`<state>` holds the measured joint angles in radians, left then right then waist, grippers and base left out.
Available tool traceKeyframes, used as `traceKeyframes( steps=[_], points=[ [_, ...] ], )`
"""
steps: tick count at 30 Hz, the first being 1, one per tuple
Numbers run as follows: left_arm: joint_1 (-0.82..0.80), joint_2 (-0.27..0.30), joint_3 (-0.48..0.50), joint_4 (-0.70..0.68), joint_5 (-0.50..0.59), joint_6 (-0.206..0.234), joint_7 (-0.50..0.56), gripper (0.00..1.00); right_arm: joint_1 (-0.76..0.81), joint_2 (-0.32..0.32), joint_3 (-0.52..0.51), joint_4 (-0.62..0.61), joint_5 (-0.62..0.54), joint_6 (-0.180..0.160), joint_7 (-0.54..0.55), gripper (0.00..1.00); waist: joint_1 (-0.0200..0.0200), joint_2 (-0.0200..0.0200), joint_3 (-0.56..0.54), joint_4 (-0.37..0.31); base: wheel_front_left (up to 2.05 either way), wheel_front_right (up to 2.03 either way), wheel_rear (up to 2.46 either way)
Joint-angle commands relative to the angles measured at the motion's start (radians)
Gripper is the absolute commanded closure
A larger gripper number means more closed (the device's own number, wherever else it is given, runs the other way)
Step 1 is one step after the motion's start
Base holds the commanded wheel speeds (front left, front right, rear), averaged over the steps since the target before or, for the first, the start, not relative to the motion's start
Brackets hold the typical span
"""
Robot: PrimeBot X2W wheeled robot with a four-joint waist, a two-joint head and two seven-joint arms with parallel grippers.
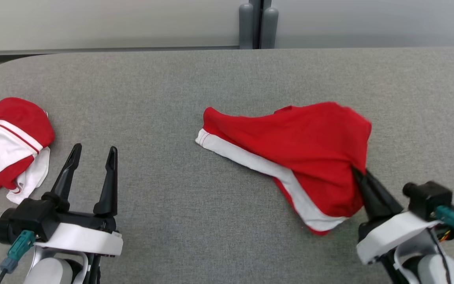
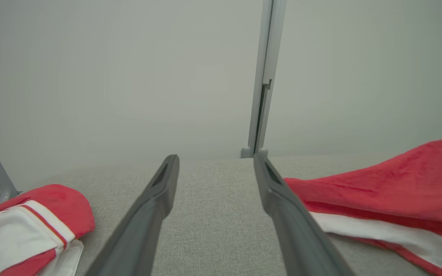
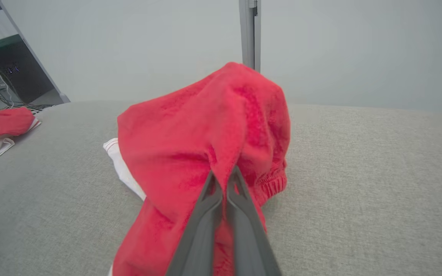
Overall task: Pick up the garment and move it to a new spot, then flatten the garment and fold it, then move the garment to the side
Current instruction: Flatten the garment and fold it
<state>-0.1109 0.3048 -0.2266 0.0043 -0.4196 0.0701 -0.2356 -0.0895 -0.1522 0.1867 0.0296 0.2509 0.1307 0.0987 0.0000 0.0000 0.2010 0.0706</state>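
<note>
Head view: right gripper (image 1: 358,172) is pinching the red garment (image 1: 290,146) at its near-right edge, fingers clenched on a bunch of cloth. The pinch is pulling that side up into a tent, while the white hem (image 1: 250,157) is lying on the grey table (image 1: 164,79), centre-right. Edge grab makes sense: one side is lifting and the rest is trailing, good for dragging it to a new spot. Left gripper (image 1: 95,148) is hovering over bare table at lower left, jaws spread wide, gripping nothing. Probably parked for the flatten step. A second red-and-white cloth (image 1: 10,142) is sitting bunched at the table's left edge, well apart.

Left wrist view: both fingers are standing wide apart with bare table fabric between them, touching nothing. Garment is lying off to their right, the other cloth to their left.

Right wrist view: fingers are squeezing nearly together on a fold of red fleece. Cloth is draping over the tips, so I can't tell how deep the bite is going. An elastic band (image 3: 272,188) is peeking out just right of the pinch. My read: pick-and-move is under way, flatten and fold not yet started.
</note>
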Motion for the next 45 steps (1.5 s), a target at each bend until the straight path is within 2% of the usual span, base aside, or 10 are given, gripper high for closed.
traceKeyframes(
  steps=[1, 8, 16, 17, 18, 24, 30, 39, 45],
  points=[
    [-0.018, 0.002, 0.001, 0.003, -0.001, -0.006, -0.003, 0.00, -0.023, -0.013, -0.018, -0.006, -0.001, 0.000, 0.013, 1.00, 0.0000, 0.0000, 0.017, 0.005, 0.00, 0.00, 0.00],
    [-0.078, -0.013, -0.012, 0.011, 0.000, -0.026, -0.013, 0.00, -0.133, -0.056, -0.102, 0.043, 0.001, 0.000, 0.050, 1.00, 0.0000, 0.0000, 0.102, 0.037, 0.00, 0.00, 0.00],
    [-0.157, -0.028, -0.030, 0.044, 0.011, -0.060, -0.023, 0.00, -0.269, -0.079, -0.125, 0.211, 0.007, 0.000, 0.023, 0.99, 0.0000, 0.0000, 0.185, 0.058, 0.00, 0.00, 0.00],
    [-0.163, -0.030, -0.030, 0.050, 0.014, -0.060, -0.024, 0.00, -0.280, -0.083, -0.124, 0.227, 0.004, 0.000, 0.010, 0.52, 0.0000, 0.0000, 0.187, 0.056, 0.00, 0.00, 0.00],
    [-0.167, -0.032, -0.028, 0.054, 0.015, -0.064, -0.024, 0.00, -0.287, -0.082, -0.124, 0.237, 0.004, 0.000, -0.009, 0.00, 0.0000, 0.0000, 0.188, 0.052, 0.00, 0.00, 0.00],
    [-0.145, -0.034, 0.000, 0.078, 0.022, -0.064, -0.029, 0.00, -0.264, -0.064, -0.128, 0.221, -0.018, 0.000, -0.137, 0.00, 0.0000, 0.0000, 0.153, 0.010, 0.00, 0.00, 0.00],
    [-0.109, -0.033, 0.032, 0.088, 0.031, -0.055, -0.030, 0.00, -0.205, -0.040, -0.144, 0.139, -0.058, 0.000, -0.194, 0.00, 0.0000, 0.0000, 0.093, -0.028, 0.00, 0.00, 0.00],
    [-0.007, -0.031, 0.061, 0.090, 0.048, -0.051, -0.030, 0.00, -0.038, 0.023, -0.135, -0.013, -0.077, 0.000, -0.167, 0.00, 0.0000, 0.0000, -0.016, -0.083, 0.00, 0.00, 0.00],
    [0.031, -0.024, 0.058, 0.097, 0.045, -0.047, -0.029, 0.00, 0.056, 0.052, -0.128, -0.086, -0.072, 0.000, -0.133, 0.00, 0.0000, 0.0000, -0.043, -0.102, 0.00, 0.00, 0.00]
  ],
)
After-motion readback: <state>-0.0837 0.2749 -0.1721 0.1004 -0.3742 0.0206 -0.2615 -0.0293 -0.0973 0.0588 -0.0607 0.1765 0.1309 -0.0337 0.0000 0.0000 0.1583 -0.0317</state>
